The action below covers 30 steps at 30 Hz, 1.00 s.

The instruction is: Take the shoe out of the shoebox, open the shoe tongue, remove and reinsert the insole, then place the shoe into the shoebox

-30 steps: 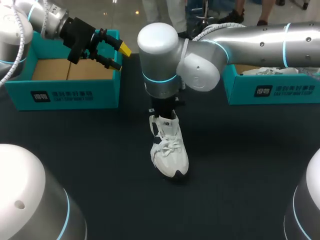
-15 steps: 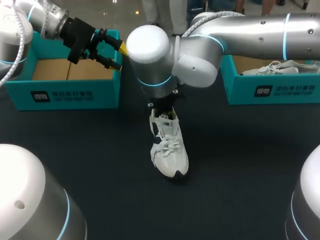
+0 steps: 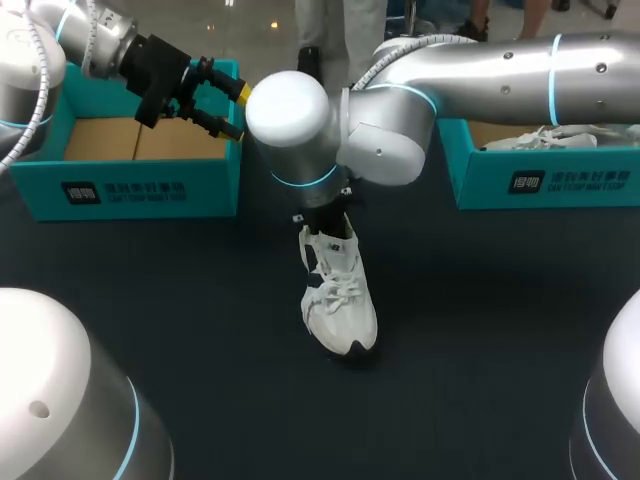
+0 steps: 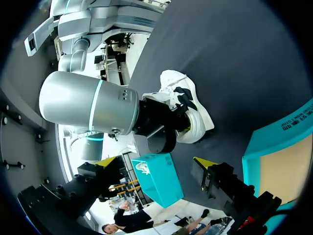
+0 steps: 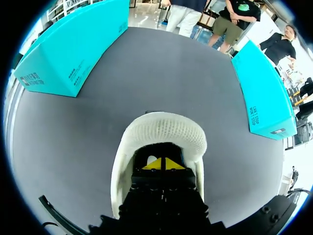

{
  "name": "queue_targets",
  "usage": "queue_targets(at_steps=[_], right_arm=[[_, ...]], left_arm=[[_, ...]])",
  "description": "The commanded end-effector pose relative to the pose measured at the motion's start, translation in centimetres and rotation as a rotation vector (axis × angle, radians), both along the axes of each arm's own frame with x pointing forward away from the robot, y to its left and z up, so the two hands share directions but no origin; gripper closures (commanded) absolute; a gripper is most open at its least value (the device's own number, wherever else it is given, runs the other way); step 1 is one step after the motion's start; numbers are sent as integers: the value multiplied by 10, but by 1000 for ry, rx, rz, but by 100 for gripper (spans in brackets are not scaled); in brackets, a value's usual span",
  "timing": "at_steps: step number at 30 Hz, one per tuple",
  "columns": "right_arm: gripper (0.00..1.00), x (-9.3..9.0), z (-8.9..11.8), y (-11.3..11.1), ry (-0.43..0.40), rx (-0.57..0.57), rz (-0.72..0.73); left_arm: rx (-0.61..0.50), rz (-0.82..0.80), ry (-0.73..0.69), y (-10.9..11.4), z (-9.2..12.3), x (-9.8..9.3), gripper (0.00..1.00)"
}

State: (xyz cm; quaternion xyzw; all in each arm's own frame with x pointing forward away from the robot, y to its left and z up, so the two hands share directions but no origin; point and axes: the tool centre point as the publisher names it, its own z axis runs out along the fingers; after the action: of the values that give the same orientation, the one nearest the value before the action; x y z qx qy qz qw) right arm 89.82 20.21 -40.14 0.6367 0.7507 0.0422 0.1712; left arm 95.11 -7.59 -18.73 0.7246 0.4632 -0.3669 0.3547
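Teal cardboard bounds the scene at its left edge, where the left shoebox (image 3: 140, 185) stands with its brown floor bare. The left gripper (image 3: 238, 112) hangs over the box's right-hand corner, its yellow-tipped fingers (image 3: 248, 97) spread wide with nothing between them. That pincer is well apart from the work.

At the middle of the black table (image 3: 180, 320) the white sneaker (image 3: 340, 300) stands upright on its sole, outside both boxes. Its long axis runs from the heel at the far end to the toe pointing back toward the robot, slanted slightly right.

The right arm (image 3: 480, 65) reaches in past the middle and drops straight over the heel end, so the right gripper (image 5: 164, 164) meets the shoe from above. In the right wrist view it sits down inside the ankle opening. The knit heel collar curves just ahead of it, and the rest of the shoe runs back beneath it. This pincer is closed, but whether on anything inside cannot be told.

The right arm is plainly the nearer one, and the insole step appears to be in hand. Any pull would likely have to rise through that opening at the heel end, along the shoe's length.

At the far right the right shoebox (image 3: 540, 180) holds what looks like a second white shoe (image 3: 555, 135).
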Motion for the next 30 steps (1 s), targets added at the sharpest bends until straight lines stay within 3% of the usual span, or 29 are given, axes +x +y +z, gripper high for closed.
queue_targets(at_steps=[1, 9, 18, 24, 30], right_arm=[[100, 3, -9, 3, 18, 8, 4], [100, -10, 4, 5, 63, 62, 18], [100, -26, 26, 0, 199, 144, 23], [100, -32, 35, -5, 359, 209, 29], [100, -42, 39, -3, 418, 225, -3]], left_arm=[[3, -1, -1, 0, 0, 0, 0], [3, -1, -1, 0, 0, 0, 0], [3, -1, -1, 0, 0, 0, 0], [3, -1, -1, 0, 0, 0, 0], [3, -1, -1, 0, 0, 0, 0]])
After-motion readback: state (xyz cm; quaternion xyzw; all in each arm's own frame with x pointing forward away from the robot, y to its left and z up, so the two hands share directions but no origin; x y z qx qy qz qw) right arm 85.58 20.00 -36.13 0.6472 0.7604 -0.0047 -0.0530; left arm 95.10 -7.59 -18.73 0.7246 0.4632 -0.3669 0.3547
